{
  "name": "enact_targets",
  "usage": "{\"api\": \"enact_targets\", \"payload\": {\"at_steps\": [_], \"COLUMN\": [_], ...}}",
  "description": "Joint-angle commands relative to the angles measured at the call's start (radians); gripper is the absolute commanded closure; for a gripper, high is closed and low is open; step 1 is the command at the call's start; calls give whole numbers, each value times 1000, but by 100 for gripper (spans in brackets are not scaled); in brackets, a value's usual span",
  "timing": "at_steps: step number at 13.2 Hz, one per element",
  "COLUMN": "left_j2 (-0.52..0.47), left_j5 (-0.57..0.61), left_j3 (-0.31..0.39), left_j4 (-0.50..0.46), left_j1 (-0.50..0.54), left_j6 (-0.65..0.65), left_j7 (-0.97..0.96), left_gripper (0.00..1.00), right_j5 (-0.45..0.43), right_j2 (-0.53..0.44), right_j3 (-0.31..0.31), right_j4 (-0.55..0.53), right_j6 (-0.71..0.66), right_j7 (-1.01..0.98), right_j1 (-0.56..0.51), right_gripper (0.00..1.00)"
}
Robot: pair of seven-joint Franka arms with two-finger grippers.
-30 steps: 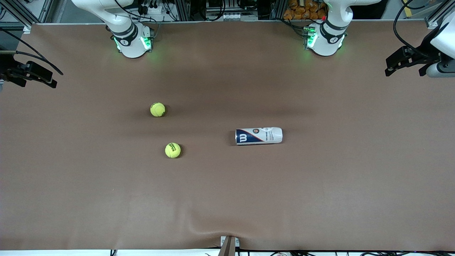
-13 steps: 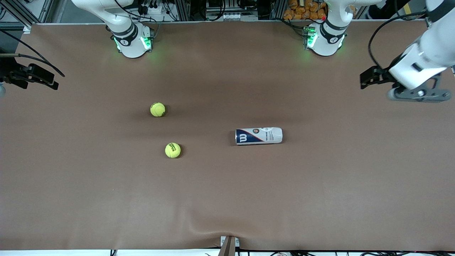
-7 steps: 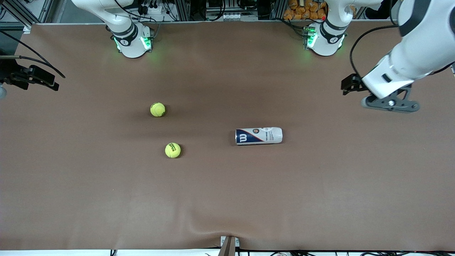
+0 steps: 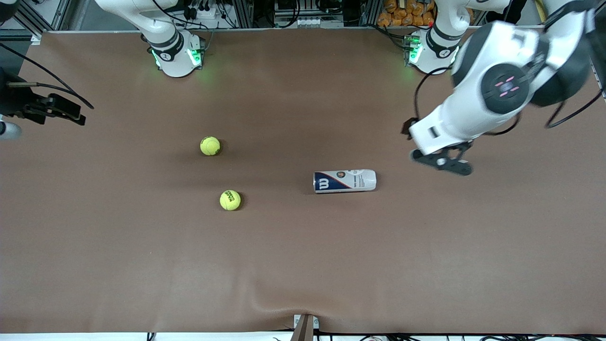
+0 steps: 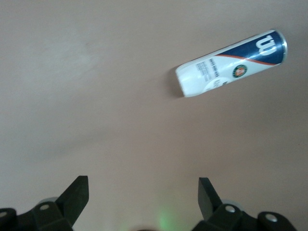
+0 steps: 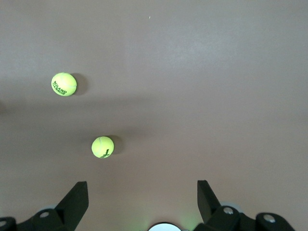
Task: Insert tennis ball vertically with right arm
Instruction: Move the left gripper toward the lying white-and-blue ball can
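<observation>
Two yellow tennis balls lie on the brown table: one (image 4: 209,146) (image 6: 102,147) farther from the front camera, one (image 4: 230,200) (image 6: 64,84) nearer. A white and blue ball can (image 4: 344,181) (image 5: 231,65) lies on its side mid-table, blue end toward the balls. My right gripper (image 6: 142,187) is open and empty, hanging over the right arm's end of the table (image 4: 8,129), well away from both balls. My left gripper (image 4: 441,161) (image 5: 142,185) is open and empty above the table, beside the can's white end.
The brown mat (image 4: 303,265) covers the whole table, with a small ripple at its front edge near a metal bracket (image 4: 305,326). Both arm bases (image 4: 176,54) (image 4: 432,52) stand along the back edge.
The left arm has swung in from its end of the table toward the can and come lower. The right gripper has drifted slightly. Balls and can have stayed put.
</observation>
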Motion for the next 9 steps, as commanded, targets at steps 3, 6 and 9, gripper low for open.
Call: {"api": "enact_targets", "payload": {"at_steps": [3,6,9], "left_j2": [140,180,183], "left_j5": [-9,-7,-6], "left_j3": [3,5,5], "left_j4": [100,102,100], "left_j1": [-78,-120,-120], "left_j6": [75,123,126], "left_j7": [17,17,25], "left_gripper": [0,0,0], "right_j5": [3,-3,-3], "right_j2": [-8,5,25], "right_j3": [-2,-2,-2], "right_j4": [-76,-116,-180], "right_j6": [4,18,59], "right_j7": [49,68,71], "right_j1": [62,93,130], "right_gripper": [0,0,0]}}
